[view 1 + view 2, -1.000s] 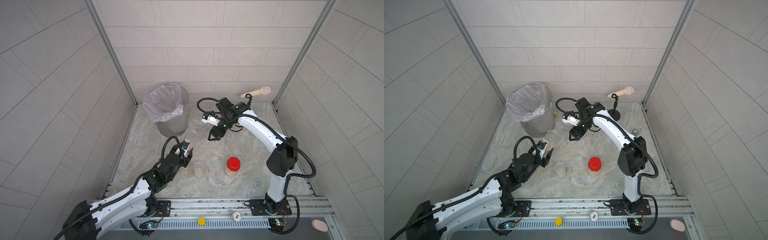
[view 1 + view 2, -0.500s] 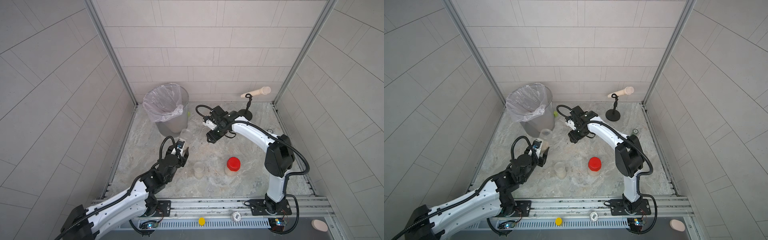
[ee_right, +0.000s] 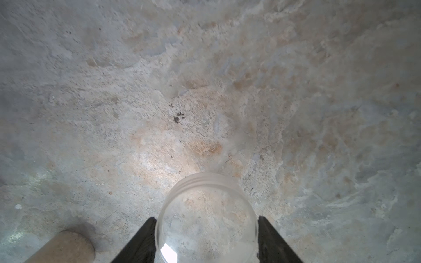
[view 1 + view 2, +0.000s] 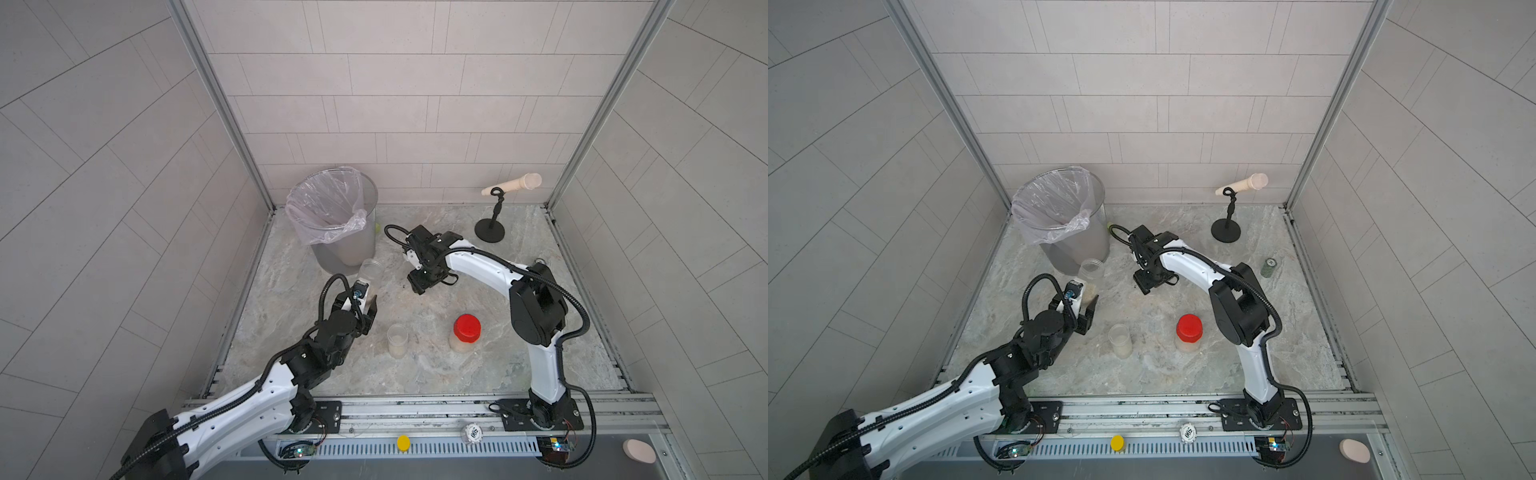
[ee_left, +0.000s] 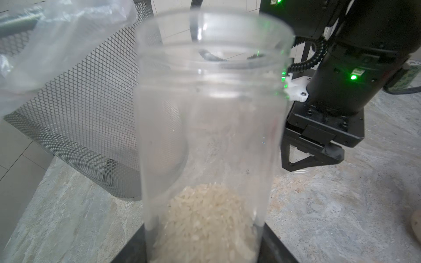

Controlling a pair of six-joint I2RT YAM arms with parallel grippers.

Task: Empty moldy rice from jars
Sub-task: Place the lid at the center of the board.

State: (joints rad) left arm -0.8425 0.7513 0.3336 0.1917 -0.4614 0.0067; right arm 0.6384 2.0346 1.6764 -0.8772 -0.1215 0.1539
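Ok so the left jaws are clamped on the base of an open jar (image 4: 368,272), lid off, with the moldy rice (image 5: 205,218) settled down at the gripped end. It sits right in front of the mesh bin (image 4: 347,255) in the far left corner of the tabletop. The mouth leans toward the bin but is down beside its wall, well under the rim. The right jaws are closed around a clear lid (image 3: 206,218), low over the middle of the tabletop. A clear-lidded jar (image 4: 397,340) and a red-lidded jar (image 4: 466,332) stand toward the near edge, both looking capped.

What worries me: if the jar tips before it clears the rim, the rice goes down the outside of the mesh. The loose liner (image 4: 328,208) hangs over that side too, so the mouth could snag it or nudge the bin. And smooth plastic held by its bottom may slip once inverted.
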